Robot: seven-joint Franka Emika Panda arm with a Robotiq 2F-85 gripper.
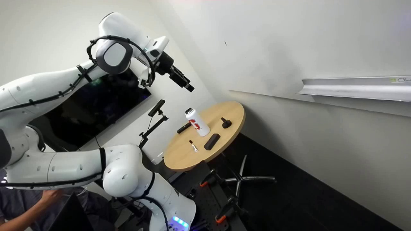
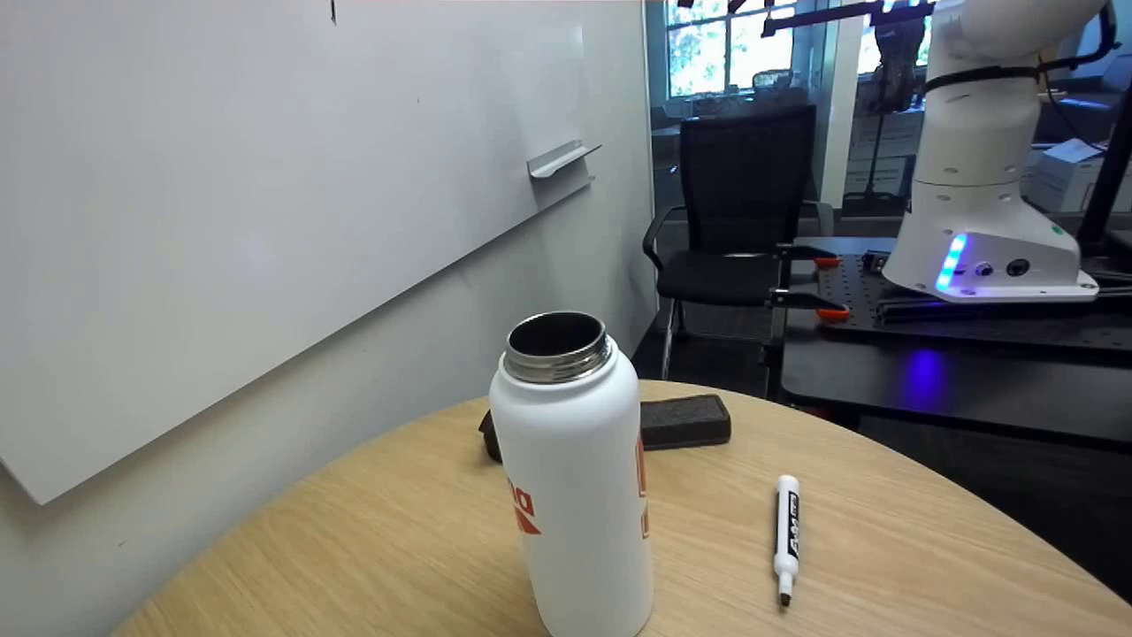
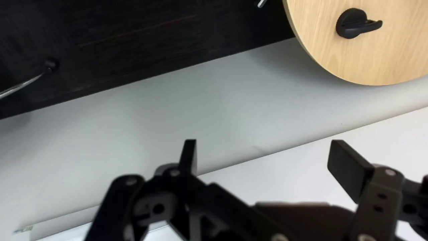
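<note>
In an exterior view, the lid (image 2: 492, 441) near the worktop edge (image 2: 442, 435) is mostly hidden by the bottle (image 2: 579, 495). Empty fingers (image 3: 347, 169) are spread wide.

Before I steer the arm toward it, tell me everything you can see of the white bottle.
The white bottle is tall and cylindrical, with rounded shoulders, a smooth, coated-looking body and red printing. Its neck is bare, threaded and metallic-looking; the mouth is open, with no cap on. The inside looks dark, so contents can't be told. It stands upright on the round, wood-look table, the only thing clearly touching it; the fingers are apart from it.
</note>
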